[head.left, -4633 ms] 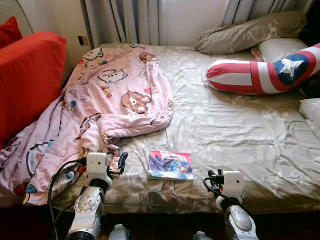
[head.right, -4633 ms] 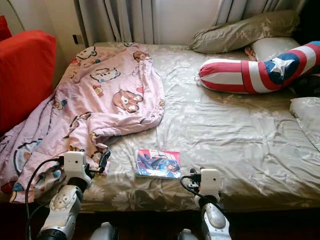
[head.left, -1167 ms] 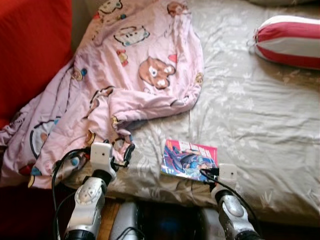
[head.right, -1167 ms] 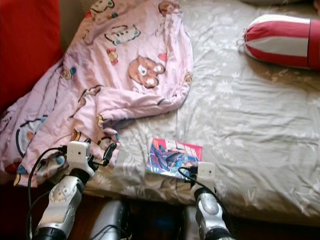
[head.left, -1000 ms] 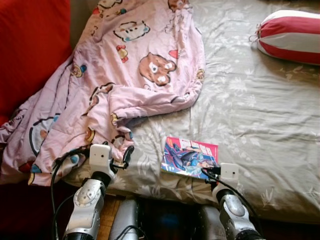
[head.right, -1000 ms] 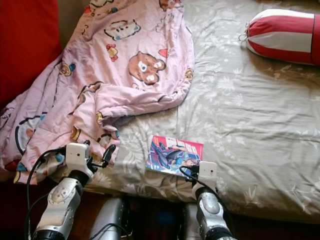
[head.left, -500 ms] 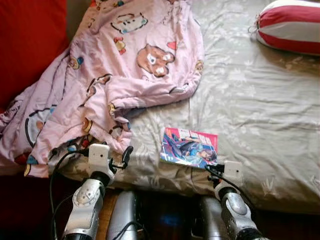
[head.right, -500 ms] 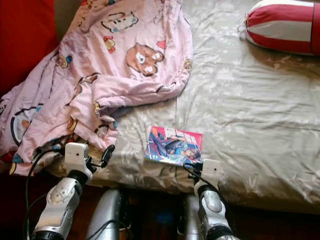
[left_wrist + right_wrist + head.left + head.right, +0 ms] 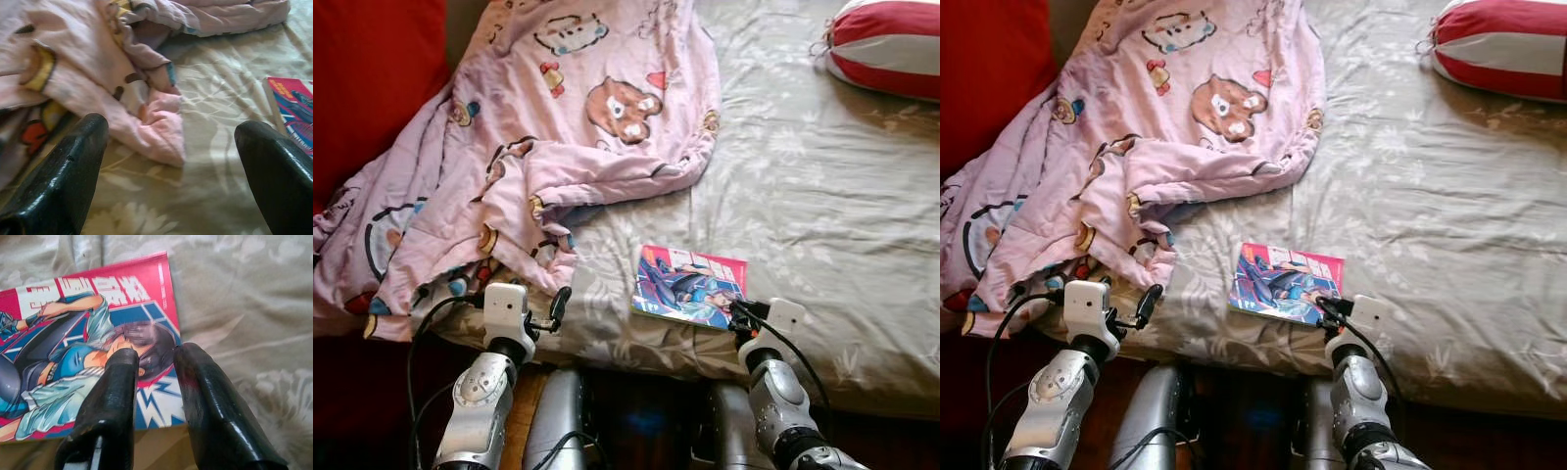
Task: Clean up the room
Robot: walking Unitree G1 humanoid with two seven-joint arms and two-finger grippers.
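One comic book [image 9: 689, 286] lies flat on the bed [image 9: 822, 215] near its front edge, cover up, just beside the bunched hem of a pink cartoon blanket [image 9: 538, 147] but apart from it. We take it as the thing in hand for the tidy-up.

Right gripper [image 9: 152, 357] sits at the book's near right corner; its jaws stand narrow, with a slim gap, and the tips lie over the cover. From the wrist view we cannot tell if the tips touch the cover or hover above it. Nothing is clamped.

Left gripper [image 9: 171, 161] hangs low over the bed edge by the blanket hem, jaws wide, empty.

Handling, as we judge it: thin, light, glossy paperback. The cover is likely slick, and it will flex and droop if held by one corner. It lies flush on soft sheet, so no edge stands proud; a finger has to get under it. The mattress gives, so pressing down beside the edge may help tip it up. Best hold is across the near edge or at the spine side, where it is stiffest, one finger above and one below. Pages may fan open if pinched at the loose side.

A striped red and white pillow [image 9: 886, 49] lies well apart at the far right.
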